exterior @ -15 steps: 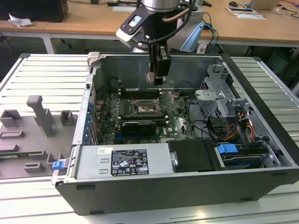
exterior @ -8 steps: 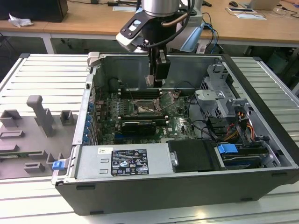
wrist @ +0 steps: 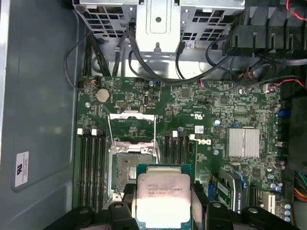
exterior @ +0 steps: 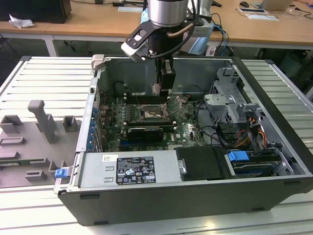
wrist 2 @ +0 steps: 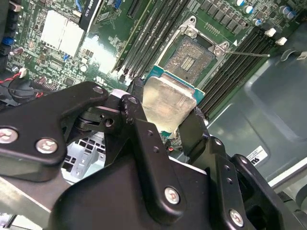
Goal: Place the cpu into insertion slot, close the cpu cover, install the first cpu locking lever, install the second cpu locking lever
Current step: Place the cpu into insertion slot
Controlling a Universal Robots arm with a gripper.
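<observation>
Robot arm brings processor to its socket: a Universal Robots arm reaches down into an open computer case (exterior: 195, 205) lying on a ribbed metal table (exterior: 44, 73). Its gripper (exterior: 160, 88) hangs over the green motherboard (exterior: 186, 129).

Both wrist views show the black fingers (wrist 2: 192, 132) clamped on opposite edges of the cpu (wrist 2: 170, 98). The chip's silver lid faces the cameras and it is held above the board. The insertion slot (wrist: 130, 168) lies bare, with its grainy contact field uncovered. In the first wrist view the chip overlaps one edge of the slot and is not seated in it.

The cpu cover (wrist: 132, 117), a silvery window frame, stands tipped up off the slot on the side toward the drive cage (wrist: 158, 19). A thin wire locking lever (wrist 2: 247, 54) juts out from a corner of the slot, across the neighbouring memory slots (wrist 2: 235, 64). Rows of these long black slots hem the socket in on two sides.

Black cables (wrist: 136, 52) droop from the drive cage onto the board's edge, near a coin cell (wrist: 102, 95). A finned silver heatsink (wrist: 243, 143) sits well apart from the slot. In the exterior view a labelled power supply (exterior: 127, 169) sits along the case's near side. Grey fixture blocks (exterior: 44, 122) stand on the table at the exterior view's left.
</observation>
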